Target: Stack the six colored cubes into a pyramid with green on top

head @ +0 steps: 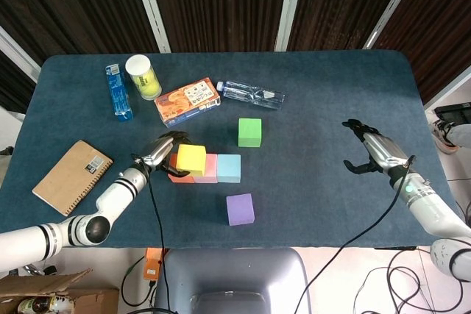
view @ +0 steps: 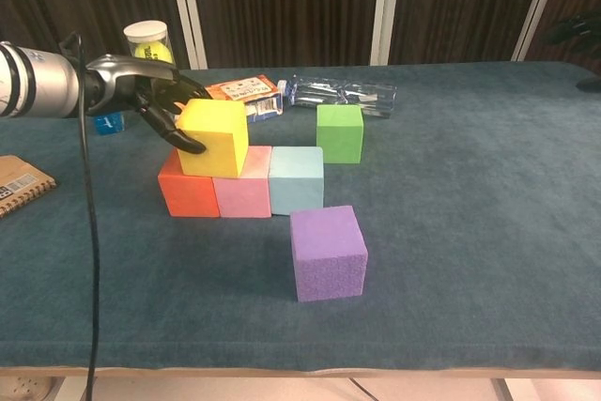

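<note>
Yellow cube (view: 213,138), left of centre, is sitting across the orange cube (view: 188,191) and pink cube (view: 243,185) while the left robot hand (view: 155,96) is grasping it; the right robot hand (head: 368,151) is hovering released at right.

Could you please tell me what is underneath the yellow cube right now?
The yellow cube, held by the left hand, sits over the seam between the red cube and pink cube. Whether it rests fully on them cannot be seen; their tops are mostly covered.
</note>
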Controlling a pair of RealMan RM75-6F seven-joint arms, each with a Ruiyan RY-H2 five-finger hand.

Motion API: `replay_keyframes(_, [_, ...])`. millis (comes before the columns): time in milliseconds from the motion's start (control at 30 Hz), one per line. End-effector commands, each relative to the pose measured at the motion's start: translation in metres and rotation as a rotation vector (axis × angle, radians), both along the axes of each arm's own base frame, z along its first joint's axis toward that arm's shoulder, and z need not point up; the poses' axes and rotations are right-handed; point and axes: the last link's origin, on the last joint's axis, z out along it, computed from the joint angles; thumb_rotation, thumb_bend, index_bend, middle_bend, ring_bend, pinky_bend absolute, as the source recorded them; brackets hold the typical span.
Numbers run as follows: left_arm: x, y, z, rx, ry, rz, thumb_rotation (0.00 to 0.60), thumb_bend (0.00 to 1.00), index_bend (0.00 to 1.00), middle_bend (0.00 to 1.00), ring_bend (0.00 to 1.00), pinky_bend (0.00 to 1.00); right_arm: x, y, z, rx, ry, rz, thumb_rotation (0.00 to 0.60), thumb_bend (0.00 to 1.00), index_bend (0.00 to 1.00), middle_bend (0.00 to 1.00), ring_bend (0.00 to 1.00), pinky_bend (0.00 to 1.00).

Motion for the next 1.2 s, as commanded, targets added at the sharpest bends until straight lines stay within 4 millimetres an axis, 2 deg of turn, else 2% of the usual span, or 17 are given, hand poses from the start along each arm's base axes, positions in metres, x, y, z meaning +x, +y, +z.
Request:
replay_keyframes(33, [0.0, -0.0004, -0.0003, -0.001, 0.008, -0.007, 0.56, 0.3, 0.48, 0.12, 0.01, 0.05, -0.0003, -0.0001, -0.0001, 0.0, -0.001, -0.001, 0.6, 0.32, 0.05, 0.0, 0.0, 0.0])
replay_keyframes(233, [-0.0002, -0.0005, 0.0002, 0.004, 0.016, -0.02, 0.538, 0.28, 0.36, 0.12, 0.01, 0.05, -0.0005, 0.0, -0.0002, 0.005, 0.0, -0.003, 0.6, 0.32, 0.04, 0.0, 0.0, 0.0])
replay_keyframes(333, [-0.0009, -0.0004, 0.0008, 0.006, 0.014, -0.02, 0.538, 0.27, 0.34, 0.12, 0.01, 0.05, -0.0002, -0.0001, 0.0007, 0.002, -0.002, -0.003, 0.6, 0.32, 0.04, 0.0, 0.0, 0.0])
replay_keyframes(800, [-0.0032, -0.0006, 0.0013, 0.004, 0.04, -0.042, 0.539, 0.26, 0.33, 0.12, 0.01, 0.05, 0.0001, 0.0013, 0.0034, 0.003, -0.008, -0.007, 0.6, 0.32, 0.04, 0.0, 0.0, 0.0])
replay_keyframes(1200, [-0.0039, -0.001, 0.0001, 0.006, 0.053, -0.063, 0.557, 0.26, 0.27, 0.12, 0.01, 0.05, -0.0014, 0.002, 0.004, 0.015, -0.009, -0.016, 0.6, 0.32, 0.04, 0.0, 0.0, 0.0])
